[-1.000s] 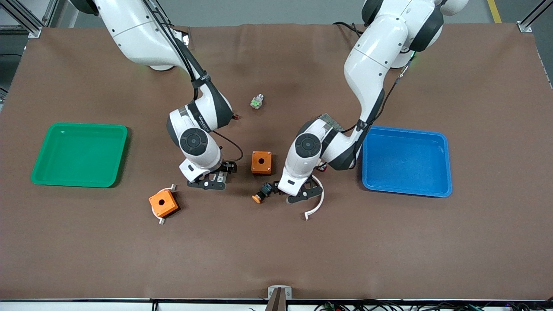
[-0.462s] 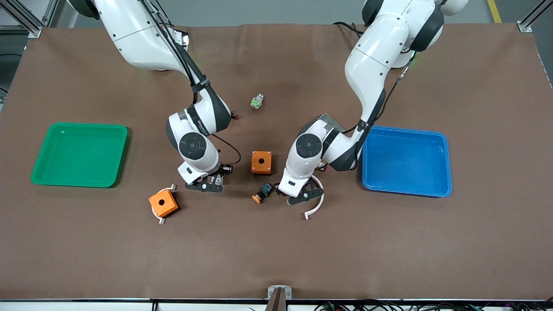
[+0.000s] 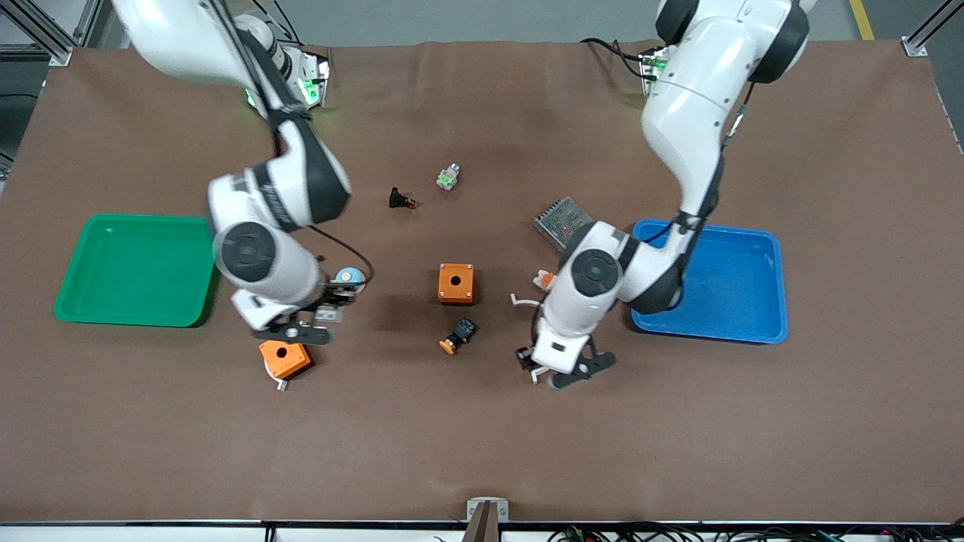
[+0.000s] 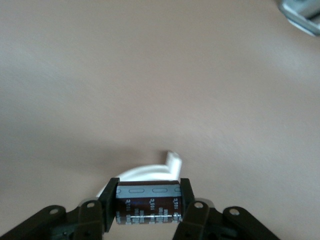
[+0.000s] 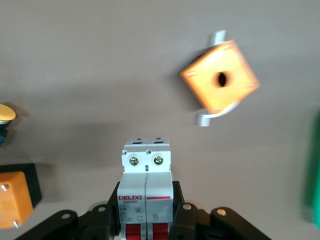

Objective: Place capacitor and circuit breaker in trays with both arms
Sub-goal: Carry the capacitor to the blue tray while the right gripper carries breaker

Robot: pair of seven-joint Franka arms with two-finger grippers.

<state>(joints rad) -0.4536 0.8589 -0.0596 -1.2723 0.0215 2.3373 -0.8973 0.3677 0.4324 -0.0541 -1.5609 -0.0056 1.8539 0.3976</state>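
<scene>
My right gripper (image 3: 295, 327) is shut on the circuit breaker (image 5: 146, 192), a white block with red levers. It holds it above the table, beside an orange box with white tabs (image 3: 285, 359), which also shows in the right wrist view (image 5: 220, 82). My left gripper (image 3: 561, 369) is shut on the capacitor (image 4: 148, 205), a dark brown cylinder with a grey stripe. It holds it just over a white curved strip (image 4: 152, 172) on the mat. In the front view both held parts are mostly hidden by the hands.
The green tray (image 3: 139, 269) lies at the right arm's end and the blue tray (image 3: 708, 280) at the left arm's end. Between the arms are an orange box (image 3: 456, 284) and a black push button with orange cap (image 3: 458, 336). A grey mesh unit (image 3: 563, 220), a white-orange plug (image 3: 544, 280) and a blue round part (image 3: 348, 275) lie nearby.
Both arms have lifted and moved. The right gripper went toward the green tray with the circuit breaker. The left gripper went nearer the front camera with the capacitor, uncovering the plug and mesh unit.
</scene>
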